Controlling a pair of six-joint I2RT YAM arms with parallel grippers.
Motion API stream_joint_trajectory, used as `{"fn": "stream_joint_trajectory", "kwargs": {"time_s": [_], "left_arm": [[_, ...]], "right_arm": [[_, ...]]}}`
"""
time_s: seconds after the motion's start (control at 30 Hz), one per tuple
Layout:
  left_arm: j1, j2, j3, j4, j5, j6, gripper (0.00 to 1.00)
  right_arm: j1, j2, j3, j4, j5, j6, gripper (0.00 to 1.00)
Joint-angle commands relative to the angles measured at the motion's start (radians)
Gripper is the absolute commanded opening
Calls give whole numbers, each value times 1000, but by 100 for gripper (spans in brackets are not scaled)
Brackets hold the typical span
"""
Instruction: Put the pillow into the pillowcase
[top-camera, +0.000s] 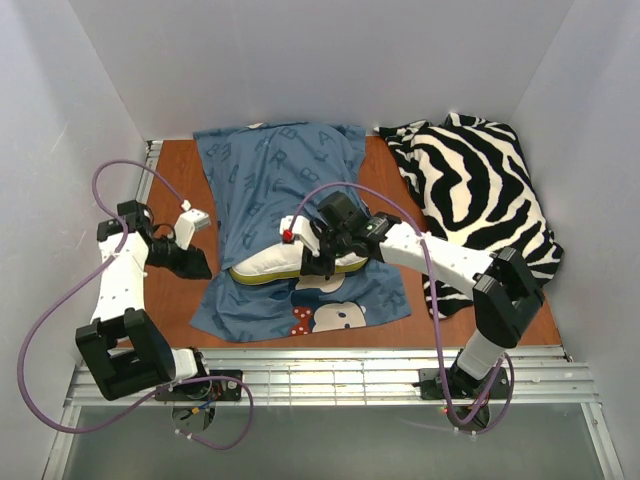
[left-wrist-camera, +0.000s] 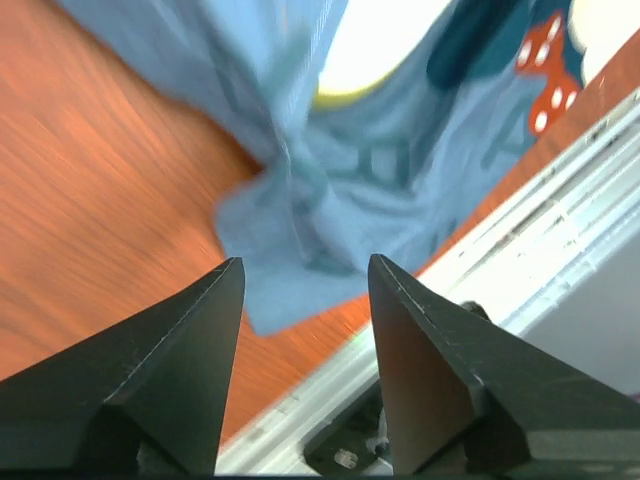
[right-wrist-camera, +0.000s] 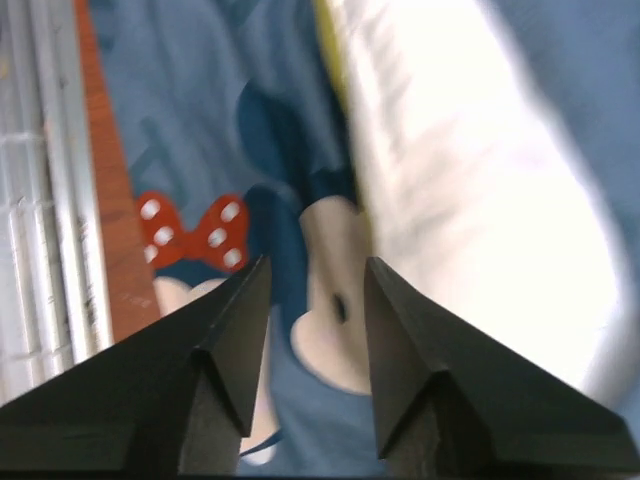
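The blue pillowcase (top-camera: 290, 180) with mouse faces and a red bow lies spread on the wooden table. The white pillow (top-camera: 275, 263), with its yellow underside edge showing, lies across the pillowcase's middle; blue cloth covers its far side. My right gripper (top-camera: 322, 262) is open at the pillow's front edge, near its middle. In the right wrist view it (right-wrist-camera: 317, 265) hangs over the printed pillowcase (right-wrist-camera: 190, 120) with the pillow (right-wrist-camera: 470, 180) just to its right. My left gripper (top-camera: 203, 267) is open and empty at the pillowcase's left edge; the left wrist view shows it (left-wrist-camera: 305, 270) above the pillowcase's corner (left-wrist-camera: 300, 270), pillow (left-wrist-camera: 385, 45) beyond.
A black-and-white zebra-striped cloth (top-camera: 480, 190) lies bunched at the back right. A metal grille (top-camera: 330, 370) runs along the near edge, also in the left wrist view (left-wrist-camera: 540, 250). White walls close in the table (top-camera: 175, 200) on three sides.
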Motion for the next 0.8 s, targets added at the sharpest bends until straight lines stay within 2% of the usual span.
{"fn": "stream_joint_trajectory", "kwargs": {"time_s": [0.0,0.03,0.1,0.13,0.17,0.23,0.27,0.37,0.4,0.5,0.57,0.6,0.63,0.67,0.73,0.77], "left_arm": [[-48,-32,122,-9,120,36,48],[-127,-33,133,3,128,22,48],[-224,-59,111,51,117,-16,47],[-278,-73,53,97,96,-55,47],[-382,-88,17,217,56,-88,46],[-456,-128,-53,347,24,-176,47],[-529,-134,-113,491,-7,-214,47],[-675,-127,-205,729,-181,-314,54],[-703,-127,-224,772,-221,-310,62],[-783,-147,-323,995,-364,-227,63],[-808,-165,-371,1121,-393,-175,64],[-811,-171,-388,1160,-415,-143,65],[-821,-174,-400,1218,-420,-74,76],[-826,-168,-408,1232,-423,-31,76],[-834,-153,-417,1240,-406,49,77],[-834,-126,-420,1240,-398,72,77]], "right_arm": [[-1,-10,-117,-79,-73,7,34],[-4,-13,-160,-92,-85,19,27],[-7,-10,-200,-99,-98,48,26],[-7,1,-219,-102,-96,66,25],[-9,4,-237,-98,-76,80,24],[-15,13,-285,-78,-73,103,20],[-18,13,-298,-67,-64,113,20],[-41,-12,-343,-38,-56,123,18],[-44,-24,-369,-32,-59,123,18],[-73,-106,-404,-18,-85,133,17],[-108,-154,-417,-17,-130,140,19],[-123,-198,-424,-18,-145,142,22],[-137,-219,-429,-18,-156,143,24],[-168,-237,-429,-18,-188,146,26],[-196,-280,-432,-20,-216,153,37],[-220,-292,-433,-20,-225,154,55]]}}
